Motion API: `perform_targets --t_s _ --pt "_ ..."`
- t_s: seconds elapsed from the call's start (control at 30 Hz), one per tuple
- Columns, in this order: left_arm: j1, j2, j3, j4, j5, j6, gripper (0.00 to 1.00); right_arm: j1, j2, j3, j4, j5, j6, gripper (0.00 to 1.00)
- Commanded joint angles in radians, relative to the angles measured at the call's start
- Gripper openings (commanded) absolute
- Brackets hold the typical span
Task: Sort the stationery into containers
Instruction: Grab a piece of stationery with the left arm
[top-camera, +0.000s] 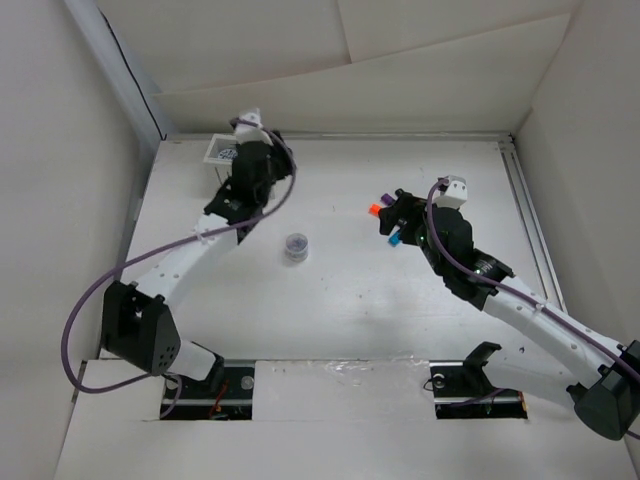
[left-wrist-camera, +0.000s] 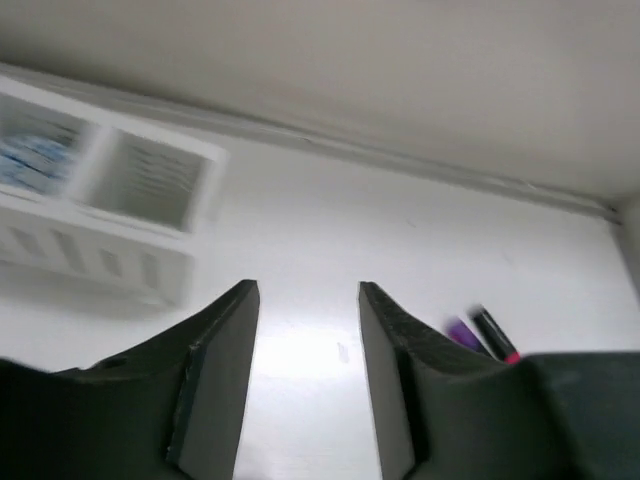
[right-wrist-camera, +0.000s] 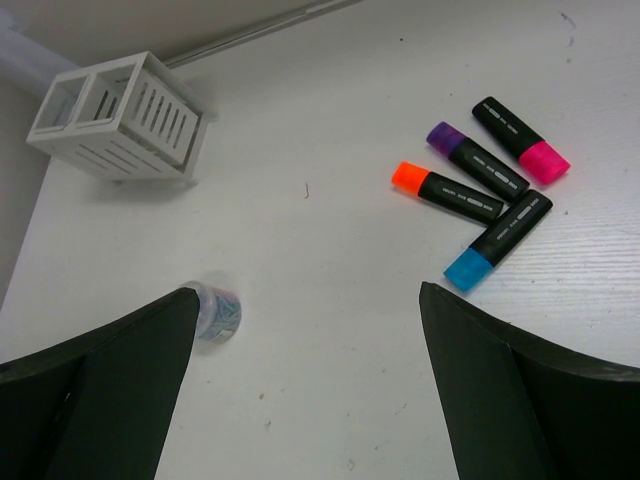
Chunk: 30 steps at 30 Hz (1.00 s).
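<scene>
The white two-compartment organiser (top-camera: 218, 150) stands at the back left, also in the right wrist view (right-wrist-camera: 115, 120) and blurred in the left wrist view (left-wrist-camera: 100, 200). A blue-and-white roll (left-wrist-camera: 30, 160) lies in one compartment. The clear-purplish round piece (top-camera: 296, 247) sits mid-table, by my right gripper's left finger (right-wrist-camera: 215, 310). Orange (right-wrist-camera: 447, 193), purple (right-wrist-camera: 477, 161), pink (right-wrist-camera: 520, 140) and blue (right-wrist-camera: 497, 240) highlighters lie together. My left gripper (top-camera: 268, 152) is open and empty beside the organiser (left-wrist-camera: 308, 288). My right gripper (top-camera: 400, 222) is open and empty over the highlighters (right-wrist-camera: 308, 290).
White walls close the table at the back and both sides, with a metal rail (top-camera: 525, 215) along the right edge. In the top view the right gripper hides most of the highlighters; only an orange tip, a purple tip and a blue tip (top-camera: 394, 240) show.
</scene>
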Motion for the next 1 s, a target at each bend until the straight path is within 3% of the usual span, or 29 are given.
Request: perform_targets --t_s 0.0,0.1,0.13,0.3,0.67,0.83,0.97 --pt "-0.148 -0.013 -0.165 0.063 -0.026 -0.017 0.43 0.006 -0.004 0.028 0.045 0.022 -0.014 0.98" --pt "-0.255 -0.042 -0.301 0.066 -0.026 -0.017 0.57 0.006 -0.004 0.028 0.045 0.022 -0.014 0.98" --pt "-0.271 -0.042 -0.332 0.066 0.009 -0.017 0.67 0.006 -0.004 0.028 0.045 0.031 -0.014 0.98" --pt "-0.294 -0.052 -0.481 0.081 0.06 -0.064 0.77 0.006 -0.004 0.028 0.045 0.04 -0.014 0.99" --pt "-0.303 -0.043 -0.625 0.147 -0.051 -0.121 0.74 0.006 0.025 0.028 0.045 0.041 -0.014 0.99" --pt "-0.303 -0.088 -0.626 0.168 -0.078 -0.121 0.76 0.006 0.045 0.037 0.045 0.022 -0.014 0.99" --pt "-0.303 0.002 -0.567 0.135 -0.105 -0.112 0.76 0.006 0.045 0.037 0.045 0.022 -0.014 0.99"
